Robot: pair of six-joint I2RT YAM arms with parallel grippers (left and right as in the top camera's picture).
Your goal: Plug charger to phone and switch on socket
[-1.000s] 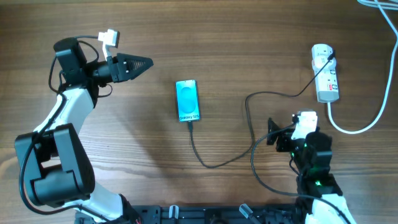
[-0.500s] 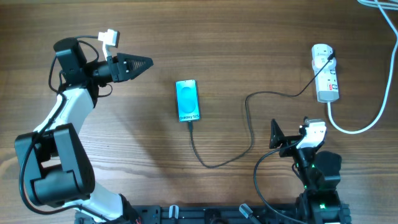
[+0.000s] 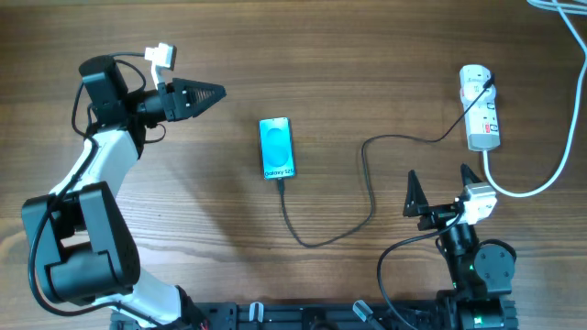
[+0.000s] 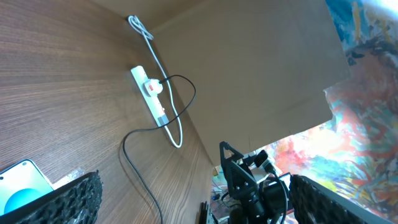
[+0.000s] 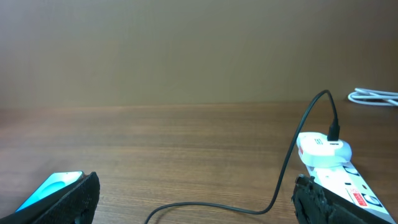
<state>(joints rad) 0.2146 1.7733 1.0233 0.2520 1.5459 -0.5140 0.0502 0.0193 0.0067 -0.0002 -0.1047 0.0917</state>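
Observation:
The phone lies flat mid-table with its teal screen up; it also shows in the left wrist view and the right wrist view. The charger cable meets the phone's near end, loops right and rises to the black plug on the socket, a white power strip at the right rear, also seen in the wrist views. My left gripper is open and empty, left of the phone. My right gripper is open and empty, near the front, below the socket.
A thick white cord runs from the socket's near end and curves off the right edge. More white cord lies at the far right corner. A brown wall stands behind the table.
My right arm has risen, away from the cable, with its jaws spread wide. The left arm, phone and cable have not moved.

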